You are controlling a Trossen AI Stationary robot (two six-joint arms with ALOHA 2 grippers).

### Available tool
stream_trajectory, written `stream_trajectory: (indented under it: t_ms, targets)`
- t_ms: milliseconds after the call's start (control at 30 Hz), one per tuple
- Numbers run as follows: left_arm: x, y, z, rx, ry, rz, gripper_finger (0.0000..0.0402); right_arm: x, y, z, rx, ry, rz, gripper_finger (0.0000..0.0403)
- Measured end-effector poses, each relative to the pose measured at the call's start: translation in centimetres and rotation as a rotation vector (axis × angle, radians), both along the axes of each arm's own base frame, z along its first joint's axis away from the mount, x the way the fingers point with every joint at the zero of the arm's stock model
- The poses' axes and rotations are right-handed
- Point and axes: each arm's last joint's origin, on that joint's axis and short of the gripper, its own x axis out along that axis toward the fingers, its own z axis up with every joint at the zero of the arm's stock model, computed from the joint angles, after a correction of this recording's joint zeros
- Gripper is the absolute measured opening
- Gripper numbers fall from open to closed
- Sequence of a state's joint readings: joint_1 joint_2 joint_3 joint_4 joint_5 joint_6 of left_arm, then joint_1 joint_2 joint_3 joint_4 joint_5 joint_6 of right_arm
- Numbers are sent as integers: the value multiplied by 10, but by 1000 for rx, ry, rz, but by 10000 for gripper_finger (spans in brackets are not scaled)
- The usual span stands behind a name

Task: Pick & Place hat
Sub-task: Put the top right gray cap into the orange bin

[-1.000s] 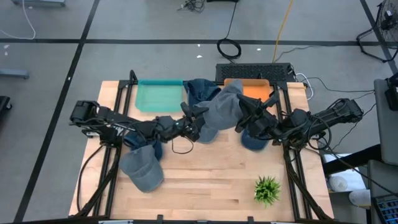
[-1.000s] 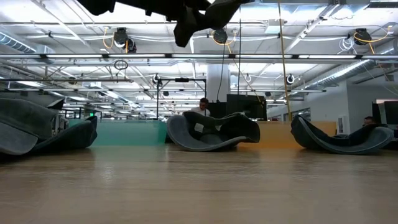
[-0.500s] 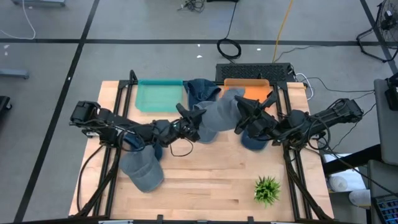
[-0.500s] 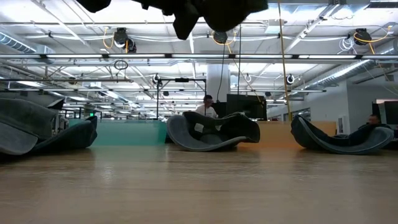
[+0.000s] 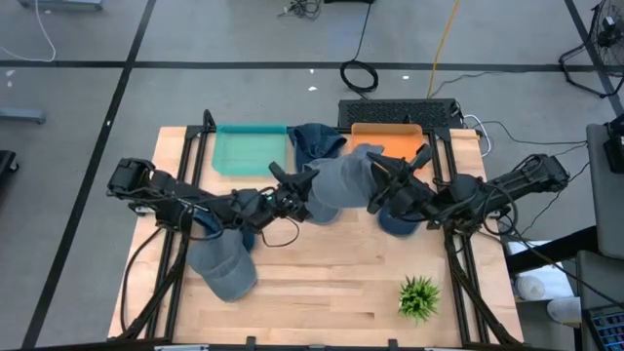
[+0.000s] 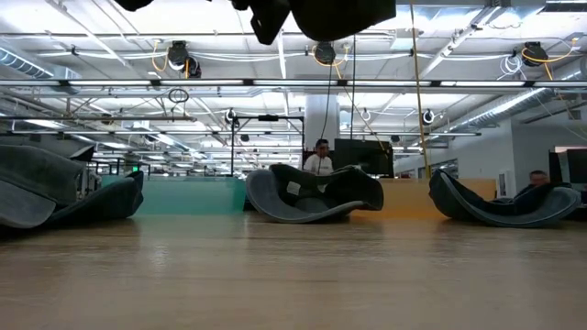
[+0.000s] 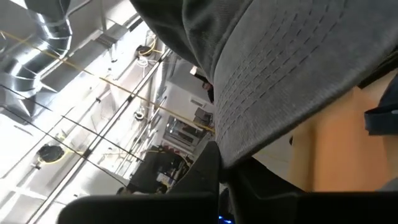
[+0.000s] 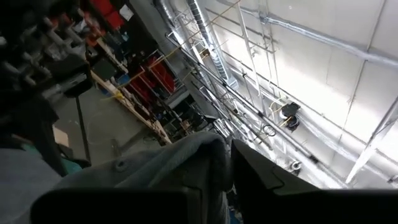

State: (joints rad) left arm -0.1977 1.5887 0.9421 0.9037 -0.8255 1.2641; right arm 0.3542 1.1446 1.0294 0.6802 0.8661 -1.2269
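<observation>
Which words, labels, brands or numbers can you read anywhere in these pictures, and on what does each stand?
None can be read.
The pale patch inside the dark grey fabric cap on the wooden table is too small to read.

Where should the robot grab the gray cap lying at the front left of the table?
Probably by the brim of the gray cap, coming from above. The brim is a thin, stiff flap that two fingers can pinch, while the crown is soft and rounded. Its exact direction is hard to tell here.

Grey hat (image 8: 168,165) fabric sits before ceiling pipes (image 8: 205,37) and lights (image 8: 287,112).
</observation>
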Motion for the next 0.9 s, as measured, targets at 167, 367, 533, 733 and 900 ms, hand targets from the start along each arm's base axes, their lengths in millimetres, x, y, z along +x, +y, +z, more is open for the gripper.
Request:
stream_trajectory:
  t_ms: [167, 367, 533, 733, 900]
  targets:
    - [-7, -8, 8, 54, 7, 65, 9, -3, 11, 0, 149, -91, 103, 74]
    - [-13, -10, 16, 180, 99, 169, 8, -9, 23, -2, 407, -201, 133, 141]
    - [-18, -10, 23, 222, 119, 238, 8, -15, 27, -10, 572, -229, -53, 185]
    - [-23, -7, 29, 231, 130, 291, 8, -28, 37, -12, 687, -270, -254, 201]
    - [-22, -9, 28, 278, 185, 296, 8, -36, 50, -17, 712, -257, -224, 202]
